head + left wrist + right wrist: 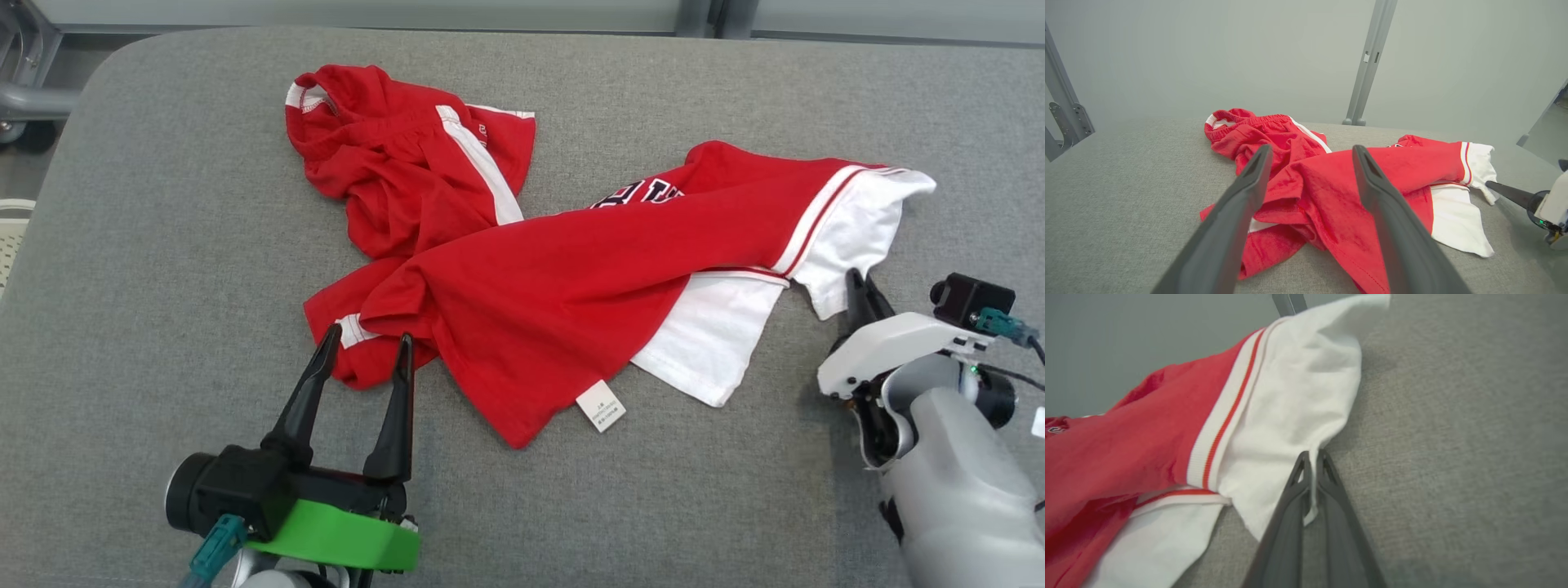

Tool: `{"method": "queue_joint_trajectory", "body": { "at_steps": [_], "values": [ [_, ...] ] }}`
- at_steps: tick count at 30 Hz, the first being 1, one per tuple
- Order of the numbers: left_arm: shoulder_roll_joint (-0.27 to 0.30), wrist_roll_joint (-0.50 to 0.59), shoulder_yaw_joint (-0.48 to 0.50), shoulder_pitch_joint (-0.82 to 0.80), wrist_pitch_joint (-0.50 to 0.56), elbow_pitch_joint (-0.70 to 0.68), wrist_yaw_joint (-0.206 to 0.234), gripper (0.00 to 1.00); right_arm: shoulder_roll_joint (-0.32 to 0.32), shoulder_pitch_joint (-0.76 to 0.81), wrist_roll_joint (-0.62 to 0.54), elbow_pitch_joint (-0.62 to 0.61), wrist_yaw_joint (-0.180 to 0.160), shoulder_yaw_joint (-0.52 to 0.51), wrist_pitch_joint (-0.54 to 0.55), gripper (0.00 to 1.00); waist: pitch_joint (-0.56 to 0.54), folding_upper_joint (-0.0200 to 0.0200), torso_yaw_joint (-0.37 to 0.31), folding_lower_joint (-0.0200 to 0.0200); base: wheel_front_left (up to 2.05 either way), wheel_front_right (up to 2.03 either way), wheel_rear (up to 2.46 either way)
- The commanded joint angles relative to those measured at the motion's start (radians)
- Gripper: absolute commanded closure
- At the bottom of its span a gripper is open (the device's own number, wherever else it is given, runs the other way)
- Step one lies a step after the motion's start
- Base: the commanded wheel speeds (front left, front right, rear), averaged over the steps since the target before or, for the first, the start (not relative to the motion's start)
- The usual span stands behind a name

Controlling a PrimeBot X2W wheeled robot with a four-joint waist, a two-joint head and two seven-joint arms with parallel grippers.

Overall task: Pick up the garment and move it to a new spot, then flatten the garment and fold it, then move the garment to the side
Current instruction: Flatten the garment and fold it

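Where they lie crumpled on the grey table [147, 269], the garments run crosswise between both arms. Right gripper [1313, 455]: clenched on the shirt's white edge. Left gripper [369, 335]: jaws spread, tips at the red near-left fold.

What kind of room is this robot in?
Probably a robot test room, not a home: a grey padded table, bare metal frame posts, plain grey wall panels, and two red-and-white garments.
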Motion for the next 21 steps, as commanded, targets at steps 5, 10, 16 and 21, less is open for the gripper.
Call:
{"method": "queue_joint_trajectory", "body": {
  "at_steps": [5, 10, 16, 21],
  "values": [
    [-0.031, 0.028, 0.059, 0.056, -0.003, 0.010, -0.026, 0.00, -0.159, -0.013, -0.197, -0.083, 0.000, 0.123, -0.006, 1.00, 0.003, 0.0000, -0.024, 0.0000, 0.00, 0.00, 0.00],
    [-0.056, 0.043, 0.098, 0.080, -0.003, 0.022, -0.053, 0.00, -0.278, 0.014, -0.378, -0.266, 0.000, 0.241, 0.121, 1.00, -0.008, 0.0000, -0.058, 0.0000, 0.00, 0.00, 0.00],
    [-0.079, 0.058, 0.111, 0.090, -0.003, 0.042, -0.084, 0.00, -0.289, 0.138, -0.465, -0.554, 0.000, 0.242, 0.371, 1.00, -0.019, 0.0000, -0.086, 0.0000, 0.00, 0.00, 0.00],
    [-0.083, 0.059, 0.103, 0.087, -0.003, 0.071, -0.103, 0.00, -0.266, 0.285, -0.451, -0.653, 0.000, 0.192, 0.522, 0.39, -0.024, 0.0000, -0.084, 0.0000, 0.00, 0.00, 0.00]
  ]
}}
